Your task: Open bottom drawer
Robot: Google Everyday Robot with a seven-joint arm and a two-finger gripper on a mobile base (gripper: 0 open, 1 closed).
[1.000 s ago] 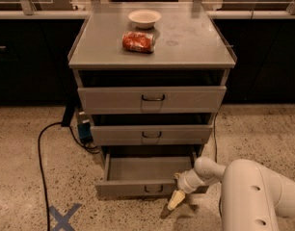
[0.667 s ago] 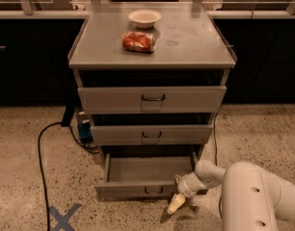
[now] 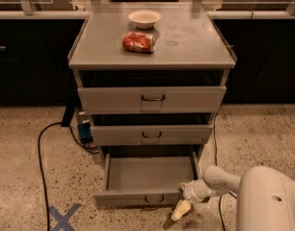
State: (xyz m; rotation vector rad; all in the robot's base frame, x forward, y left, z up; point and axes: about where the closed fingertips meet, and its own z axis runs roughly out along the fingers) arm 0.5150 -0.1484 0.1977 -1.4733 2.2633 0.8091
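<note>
The bottom drawer [image 3: 138, 197] of the grey cabinet stands pulled out, its shallow empty tray [image 3: 150, 173] showing. Its small dark wire handle [image 3: 154, 198] sits at the centre of the narrow front panel. My gripper [image 3: 180, 210] is low at the drawer's front right corner, its fingers just below the panel's right end and near the floor, pointing down and left. The white arm [image 3: 263, 196] reaches in from the lower right. The mid-sized drawer [image 3: 151, 134] and the tall top drawer [image 3: 152, 99] above stand slightly out.
A white bowl [image 3: 144, 18] and a red packet [image 3: 138, 42] lie on the cabinet top. A black cable [image 3: 41, 162] runs over the speckled floor at the left, with a blue tape cross [image 3: 64, 217]. Dark counters stand behind.
The gripper has shifted very slightly at the drawer's front right corner. The drawer is pulled out further than before.
</note>
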